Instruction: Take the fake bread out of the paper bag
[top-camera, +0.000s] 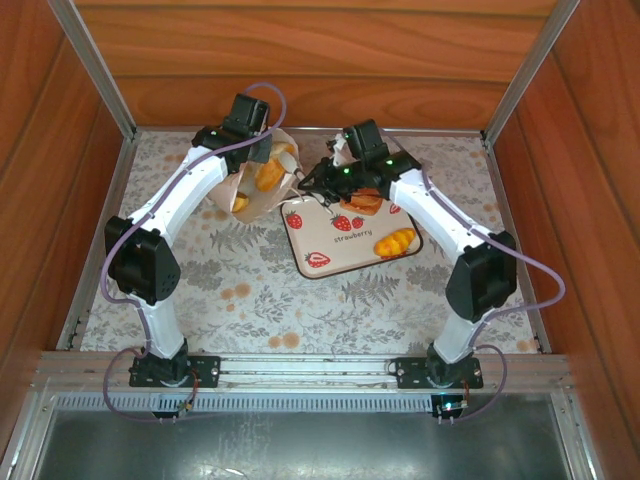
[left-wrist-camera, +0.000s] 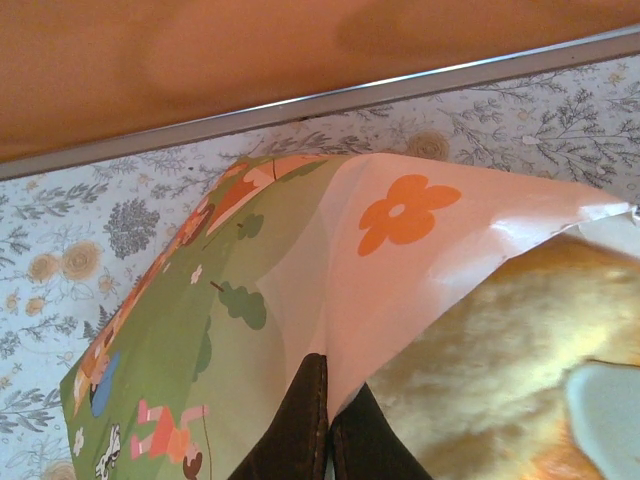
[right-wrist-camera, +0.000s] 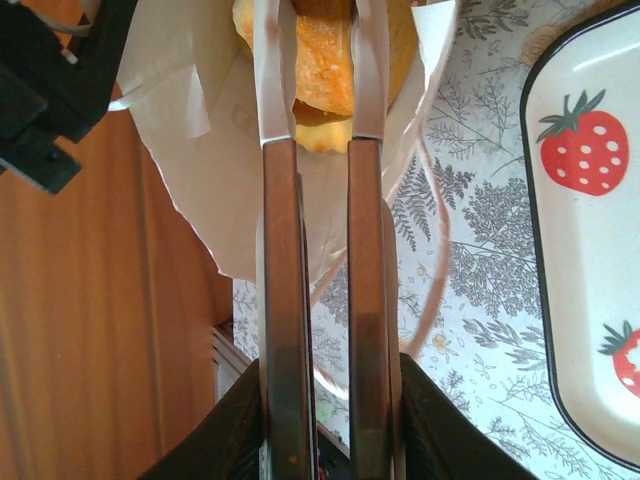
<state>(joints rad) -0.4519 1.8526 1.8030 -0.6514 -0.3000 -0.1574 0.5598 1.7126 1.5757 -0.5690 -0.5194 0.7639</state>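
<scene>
The paper bag (top-camera: 232, 187) leans open-mouthed at the back left of the table, with golden fake bread (top-camera: 268, 177) showing inside. My left gripper (left-wrist-camera: 327, 415) is shut on the bag's rim, pinching the printed paper (left-wrist-camera: 300, 290) beside a yellow bread (left-wrist-camera: 490, 370). My right gripper (right-wrist-camera: 322, 30) reaches into the white bag mouth (right-wrist-camera: 200, 130) and is shut on an orange bread (right-wrist-camera: 322, 60) held between its long fingers. In the top view the right gripper (top-camera: 305, 184) sits at the bag's opening.
A strawberry-printed tray (top-camera: 322, 235) lies right of the bag, holding a twisted roll (top-camera: 392, 242) and another bread (top-camera: 362, 203). The bag's cord handle (right-wrist-camera: 435, 250) loops beside my right fingers. Wooden walls and a metal rail (left-wrist-camera: 400, 90) close in the table's back.
</scene>
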